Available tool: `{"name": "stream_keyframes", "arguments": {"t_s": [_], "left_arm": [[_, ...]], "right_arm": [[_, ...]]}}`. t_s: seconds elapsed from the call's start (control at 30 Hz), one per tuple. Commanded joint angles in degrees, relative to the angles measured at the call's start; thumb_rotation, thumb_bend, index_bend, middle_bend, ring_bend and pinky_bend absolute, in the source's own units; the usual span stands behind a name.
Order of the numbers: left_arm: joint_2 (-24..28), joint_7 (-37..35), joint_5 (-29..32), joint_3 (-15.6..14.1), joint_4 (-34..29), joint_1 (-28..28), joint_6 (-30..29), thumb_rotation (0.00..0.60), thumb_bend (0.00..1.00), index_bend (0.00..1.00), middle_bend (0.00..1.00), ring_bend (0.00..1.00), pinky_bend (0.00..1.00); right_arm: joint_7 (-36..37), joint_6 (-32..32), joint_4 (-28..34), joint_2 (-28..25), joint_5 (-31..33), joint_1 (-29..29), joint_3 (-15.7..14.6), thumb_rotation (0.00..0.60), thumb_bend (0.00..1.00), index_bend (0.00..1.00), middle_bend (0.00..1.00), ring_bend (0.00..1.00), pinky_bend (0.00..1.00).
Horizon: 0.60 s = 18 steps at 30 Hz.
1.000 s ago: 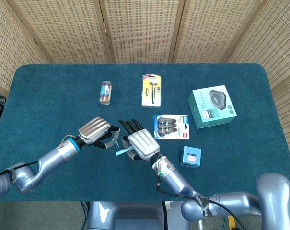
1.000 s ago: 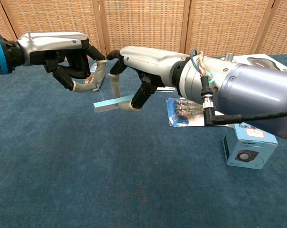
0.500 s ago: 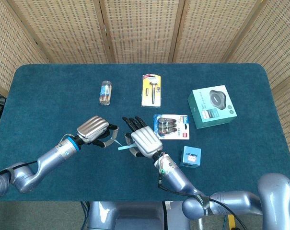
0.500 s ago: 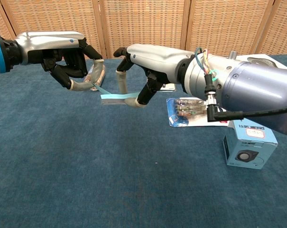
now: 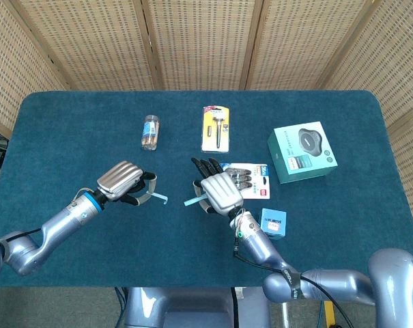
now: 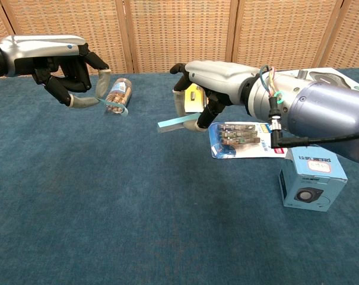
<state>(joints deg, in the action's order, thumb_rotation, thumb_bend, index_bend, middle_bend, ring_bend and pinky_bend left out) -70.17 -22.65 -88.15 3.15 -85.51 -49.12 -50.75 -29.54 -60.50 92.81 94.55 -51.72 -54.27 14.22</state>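
Note:
My left hand hovers over the left half of the blue table and pinches a thin, curved light-blue sliver. In the chest view the left hand holds that sliver in front of the small bottle. My right hand is near the table's middle and pinches a flat light-blue strip that points left. From the chest, the right hand holds the strip above the cloth. The two pieces are well apart.
A small clear bottle lies at the back left. A yellow blister card lies at back centre, and a blue blister pack sits just right of my right hand. A small blue box and a teal box stand further right.
The hands have drawn apart: the left went left with the sliver, the right went right with the strip. The two pieces, touching half a second ago, are now separated.

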Motion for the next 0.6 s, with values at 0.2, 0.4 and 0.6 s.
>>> {"name": "stream_keyframes", "arguments": {"t_s": [0.2,0.4,0.6], "left_arm": [[0.52,-1.61,-0.61,-1.4,2.69,1.2,-0.31,0.6,0.72,0.83,1.0,0.91,0.95],[-0.78,-1.87,-0.8,-2.77,6.94,2.17,-0.01,0.6,0.68,0.83,0.99,0.91,0.95],[-2.4,1.37,0.08,-4.28,12.63,3.01,2.02,0.6,0.1,0.19,0.85,0.87,0.94]], "right_arm": [[0.1,0.68,-1.58,0.18,-0.42,0.55,-0.94,0.6,0.47,0.63,0.0,0.0,0.0],[-0.63,1.09,-2.84,0.98,0.04,0.49,-1.29,0.6,0.47,0.63,0.0,0.0,0.0],[-0.73,1.31,-4.8,2.04,1.46,0.73,-1.11,0.6,0.45,0.57,0.0,0.0,0.0]]}}
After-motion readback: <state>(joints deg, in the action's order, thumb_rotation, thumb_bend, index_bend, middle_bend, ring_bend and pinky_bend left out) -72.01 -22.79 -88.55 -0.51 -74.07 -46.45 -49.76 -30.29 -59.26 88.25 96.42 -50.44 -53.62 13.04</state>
